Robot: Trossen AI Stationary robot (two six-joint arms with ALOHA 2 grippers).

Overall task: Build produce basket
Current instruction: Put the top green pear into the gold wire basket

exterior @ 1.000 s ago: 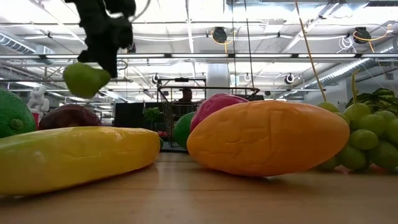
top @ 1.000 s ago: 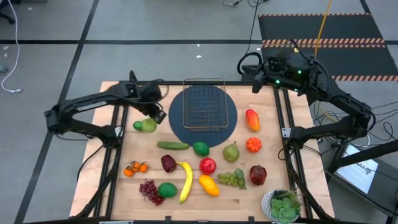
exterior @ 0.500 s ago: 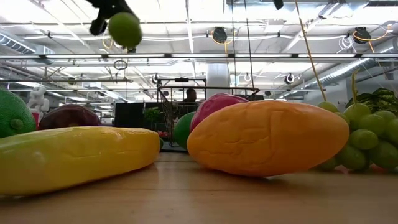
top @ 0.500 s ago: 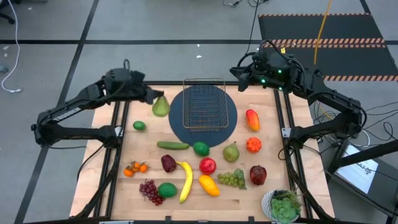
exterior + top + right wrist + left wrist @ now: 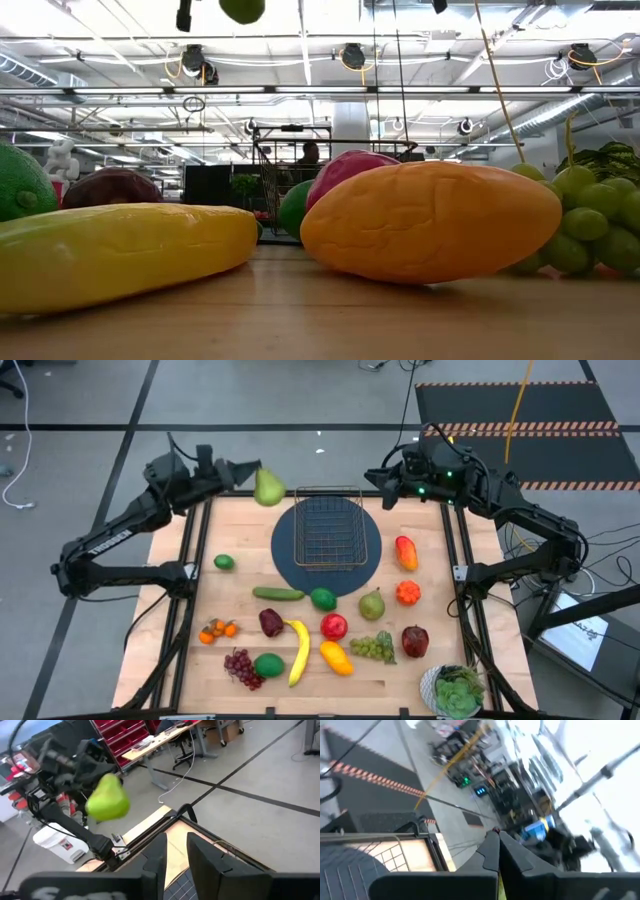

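Note:
A green pear (image 5: 268, 488) hangs high over the table's far left part, just left of the wire basket (image 5: 330, 530). My left gripper (image 5: 255, 466) is shut at the pear's narrow top. From the right wrist view the pear (image 5: 107, 801) shows in mid-air in front of that arm. The basket stands on a round dark-blue mat (image 5: 285, 555). My right gripper (image 5: 378, 480) waits open above the far right of the basket, its fingers (image 5: 200, 855) holding nothing. The other produce lies on the wood, among it a lime (image 5: 224, 561), cucumber (image 5: 278, 594), banana (image 5: 298, 650) and mango (image 5: 405, 550). My left gripper has the pear by its narrow stem end (image 5: 265, 473), at the fingertips. The fingers reach level from the table's left. The pear hangs beside and below them, lifted clear of table and basket. In the left wrist view the shut fingers (image 5: 490, 855) hide the place of contact.
A leafy plant in a white pot (image 5: 455, 690) stands at the near right corner. Grapes (image 5: 372, 648), apples (image 5: 334, 626) and a second pear (image 5: 372, 604) crowd the near half. Bare wood lies left of the mat.
My left gripper has risen and gone toward the table's far edge, tipping from pointing down to level. The pear has gone with it, from low beside the lime to high by the basket's far left corner. My right gripper has shifted a little toward the table's left.

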